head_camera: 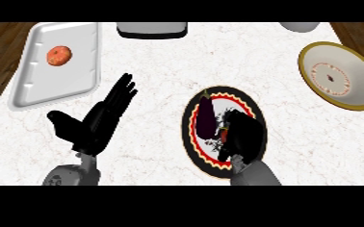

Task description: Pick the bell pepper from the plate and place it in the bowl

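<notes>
A white marble counter (pixel 163 67) fills the view, with dark wood showing at its upper corners. On it, low and right of centre, lies a dark plate (pixel 192 139) with a red-and-yellow patterned rim. A dark purple eggplant (pixel 206 118) rests on the plate's left half, and just to its right a sliver of red-orange shows — most likely the bell pepper (pixel 224 133), which is largely hidden.

The right hand (pixel 243 137) sits over the plate's right half with its fingers curled round that red sliver, so it appears to have the pepper in its grasp, though the pepper has not left the plate. The left hand (pixel 99 118) rests at the lower left, fingers straight and holding nothing.

The bowl (pixel 313 67) — cream with a gold rim — stands well apart at the right edge, and nothing of the pepper is in it. So the grasp looks made or nearly so; the lift, the carry up and to the right, and the release into the bowl are all left.

At the upper left, a white tray (pixel 43 86) holds a round orange-red food item (pixel 59 56), untouched.
</notes>
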Tool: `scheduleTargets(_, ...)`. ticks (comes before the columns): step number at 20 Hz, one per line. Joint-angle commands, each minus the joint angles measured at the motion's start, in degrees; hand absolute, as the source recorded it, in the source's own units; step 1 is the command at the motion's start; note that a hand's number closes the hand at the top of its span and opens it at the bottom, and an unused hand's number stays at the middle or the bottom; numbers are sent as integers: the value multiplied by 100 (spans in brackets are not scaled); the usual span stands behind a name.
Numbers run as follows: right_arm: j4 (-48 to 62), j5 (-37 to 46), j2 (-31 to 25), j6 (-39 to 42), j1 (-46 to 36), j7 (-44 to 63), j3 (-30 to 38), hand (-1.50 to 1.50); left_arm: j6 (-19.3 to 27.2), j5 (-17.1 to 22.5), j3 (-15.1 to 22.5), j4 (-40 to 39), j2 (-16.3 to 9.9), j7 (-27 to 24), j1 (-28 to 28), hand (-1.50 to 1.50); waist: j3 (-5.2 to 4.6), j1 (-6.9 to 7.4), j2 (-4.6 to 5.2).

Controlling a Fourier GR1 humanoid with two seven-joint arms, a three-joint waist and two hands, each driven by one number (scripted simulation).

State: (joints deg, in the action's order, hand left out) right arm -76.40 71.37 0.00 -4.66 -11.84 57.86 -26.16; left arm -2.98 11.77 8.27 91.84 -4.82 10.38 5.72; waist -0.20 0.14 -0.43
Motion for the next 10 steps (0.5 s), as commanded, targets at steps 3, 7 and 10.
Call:
scheduleTargets(3, 926, -5, 0, -458, -611, 173, -166, 150, -200, -1, -247, -486, 8, -166, 337, 0, 21, 17, 52)
scheduleTargets(7, 651, 214, -1, -341, -345, 362, -470, 150, -243, 84, -168, 218, -24, 131, -169, 0, 21, 25, 41)
scheduleTargets(10, 479, 487, -53, -97, -319, 14, -35, 150, -155, -133, -159, -378, 171, -84, 188, 0, 20, -16, 42)
